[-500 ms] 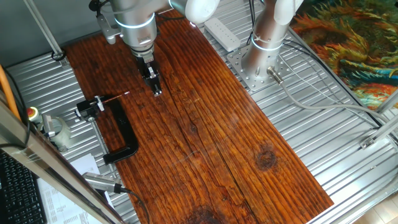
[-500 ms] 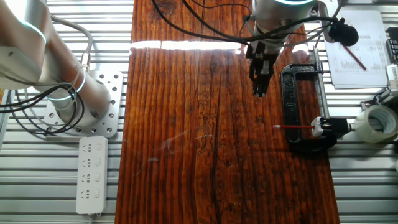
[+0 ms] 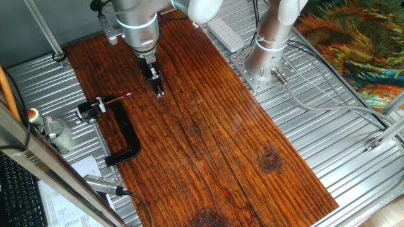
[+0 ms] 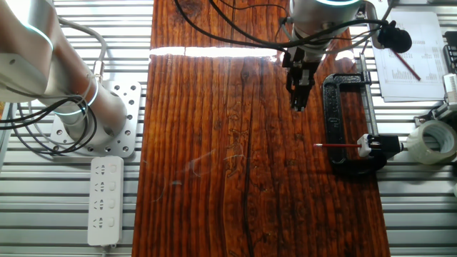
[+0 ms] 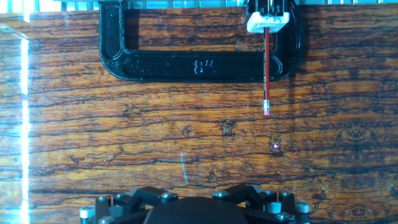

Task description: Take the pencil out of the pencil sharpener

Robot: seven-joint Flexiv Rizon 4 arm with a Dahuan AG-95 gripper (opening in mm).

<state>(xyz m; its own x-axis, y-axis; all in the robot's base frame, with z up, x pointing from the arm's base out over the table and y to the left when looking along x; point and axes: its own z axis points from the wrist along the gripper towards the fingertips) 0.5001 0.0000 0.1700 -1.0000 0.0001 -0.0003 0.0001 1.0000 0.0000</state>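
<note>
Tool [image 4: 299,107] vertical, near pencil [image 4: 337,145]; fingertips downward

We see black C-clamp [image 4: 341,128] on wooden board [image 4: 228,178]; white power strip [image 4: 104,200] at 8 o'clock; printed sheet [image 4: 410,64] at 2 o'clock.

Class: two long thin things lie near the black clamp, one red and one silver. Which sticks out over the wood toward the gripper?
The red pencil: it juts from the pencil sharpener over the wood. The clamp's silver rod stays beyond the clamp.
</note>
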